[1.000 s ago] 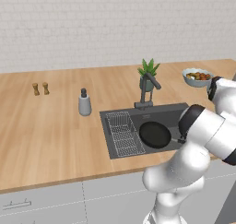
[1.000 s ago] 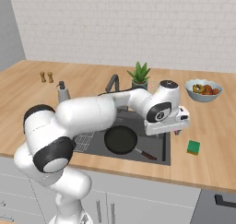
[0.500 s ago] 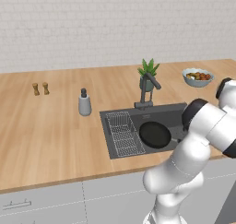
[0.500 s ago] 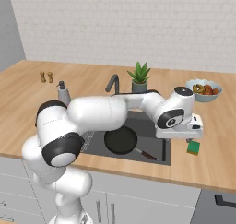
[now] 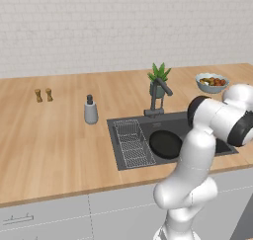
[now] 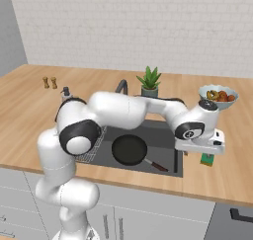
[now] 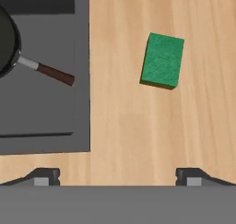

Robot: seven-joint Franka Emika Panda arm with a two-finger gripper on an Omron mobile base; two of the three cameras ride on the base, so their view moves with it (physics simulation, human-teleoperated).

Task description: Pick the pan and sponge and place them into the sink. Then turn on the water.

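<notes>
- pan (image 6: pixel 129 150) lies in the sink (image 6: pixel 163 130)
- sponge (image 7: pixel 162 60) rests on the counter (image 7: pixel 133 126) beside the basin
- gripper (image 7: pixel 117 174) hovers above the wood, fingers spread wide, holding nothing

White glossy arm (image 6: pixel 118 110), rounded fat links w/ dark grey joint rings. Boxy white hand (image 6: pixel 200 144); fingertips (image 7: pixel 46 176) small, prob. dark grey.

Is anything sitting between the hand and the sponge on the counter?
Nothing visible. In the hand view the sponge lies alone on bare wood beyond the open hand; the pan is already in the sink beside it.
</notes>
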